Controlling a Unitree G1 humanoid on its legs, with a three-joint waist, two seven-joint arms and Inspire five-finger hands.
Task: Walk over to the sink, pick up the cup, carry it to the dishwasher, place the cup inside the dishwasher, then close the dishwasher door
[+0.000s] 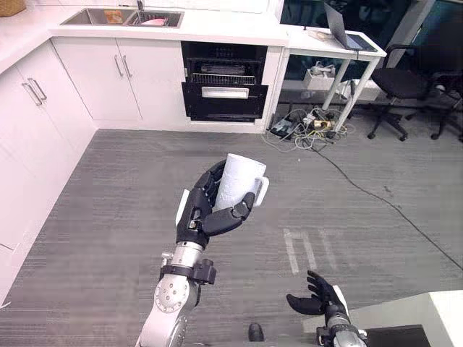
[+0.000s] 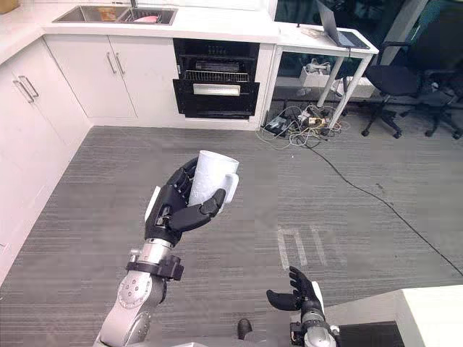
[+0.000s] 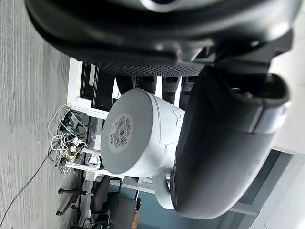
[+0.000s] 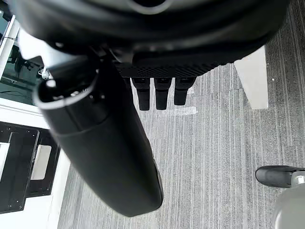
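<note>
My left hand (image 1: 206,210) is shut on a white cup (image 1: 237,181) with a handle, holding it upright above the grey carpet in the middle of the room. In the left wrist view the cup's base (image 3: 126,133) faces the camera with the thumb (image 3: 224,143) curled round its side. The dishwasher (image 1: 224,81) stands in the white cabinets at the back, its door partly open and a rack showing inside. The sink (image 1: 123,17) lies in the counter to its left. My right hand (image 1: 318,298) hangs low at the front right, fingers relaxed and holding nothing.
White cabinets (image 1: 32,116) run along the left wall and the back. A white desk (image 1: 340,45) with a laptop stands right of the dishwasher, with a tangle of cables (image 1: 307,126) beneath it. Office chairs (image 1: 405,87) are at the far right. A white block (image 1: 427,318) sits by my right hand.
</note>
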